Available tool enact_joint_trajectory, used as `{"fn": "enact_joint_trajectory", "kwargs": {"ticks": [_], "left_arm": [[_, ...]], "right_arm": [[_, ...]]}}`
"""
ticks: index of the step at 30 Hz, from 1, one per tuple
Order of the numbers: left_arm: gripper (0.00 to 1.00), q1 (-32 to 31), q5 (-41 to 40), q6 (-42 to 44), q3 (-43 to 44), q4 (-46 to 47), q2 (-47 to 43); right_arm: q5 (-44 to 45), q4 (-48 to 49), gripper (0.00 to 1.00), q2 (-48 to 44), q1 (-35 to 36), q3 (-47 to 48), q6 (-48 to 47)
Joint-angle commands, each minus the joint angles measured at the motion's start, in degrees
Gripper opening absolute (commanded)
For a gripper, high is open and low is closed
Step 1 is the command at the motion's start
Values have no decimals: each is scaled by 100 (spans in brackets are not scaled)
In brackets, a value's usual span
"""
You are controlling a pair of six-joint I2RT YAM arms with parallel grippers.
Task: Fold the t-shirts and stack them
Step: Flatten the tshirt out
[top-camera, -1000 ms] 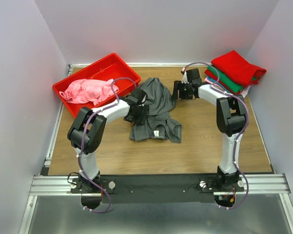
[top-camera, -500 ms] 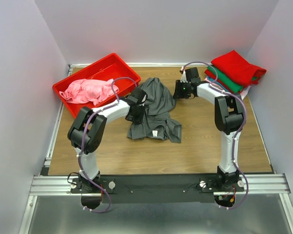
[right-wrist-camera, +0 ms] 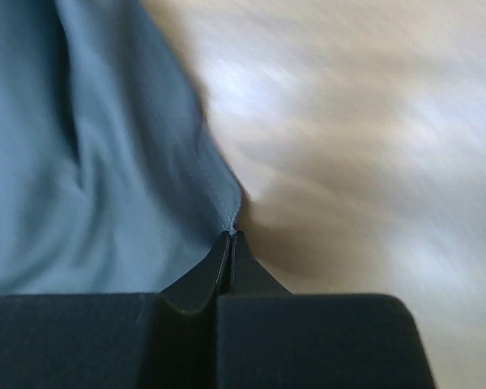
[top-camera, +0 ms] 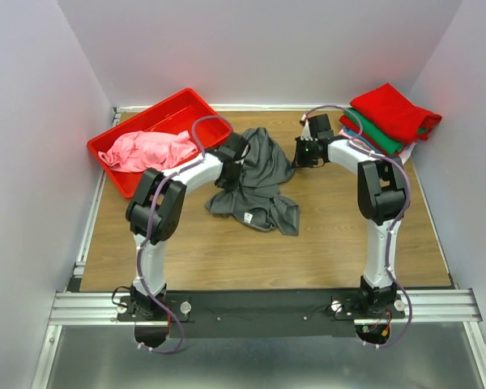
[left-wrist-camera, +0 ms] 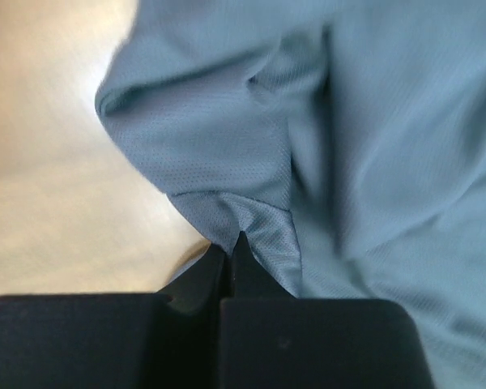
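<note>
The left end effector (left-wrist-camera: 231, 243) has its fingers pressed together on a small fold of the grey shirt (top-camera: 255, 182), at the far left side of the cloth. The right end effector (right-wrist-camera: 230, 237) is clamped in the same way on a stitched hem corner at the far right side of this shirt. So both arms hold one garment, each at one side of it.

The desk (top-camera: 324, 243) is of wood and carries everything. The grey shirt lies crumpled near its middle, with the near part bunched on the wood. The red bin (top-camera: 196, 112) stands at the far left, just beside the shirt. At the far right corner is a folded stack, with a red shirt (top-camera: 393, 112) on top of a green one (top-camera: 379, 134). A pink shirt (top-camera: 146, 150) lies loose in the bin. A small white label (top-camera: 249, 217) shows on the near part of the grey shirt.

I judge that the step in hand is spreading the grey shirt flat; no fold is made yet. The next move calls for letting go with the left end effector and then closing it again for a new hold. Both holds are on thin bits of cloth, so a hard pull could make one slip.
</note>
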Motion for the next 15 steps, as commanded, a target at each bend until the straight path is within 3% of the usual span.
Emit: {"fn": "enact_joint_trajectory", "kwargs": {"ticks": [1, 6, 10, 15], "left_arm": [[0, 53, -800, 439, 1242, -388, 473], [0, 88, -1188, 737, 3116, -854, 1376], [0, 106, -1320, 1001, 5206, -1303, 2195], [0, 150, -1065, 1054, 5159, -408, 2162]], "right_arm": [[913, -850, 1, -667, -235, -544, 157], [1388, -1255, 1, -1529, -647, -1344, 289], [1898, -1659, 1, -2118, -666, -1890, 385], [2433, -2284, 1, -2733, -692, -2409, 824]]}}
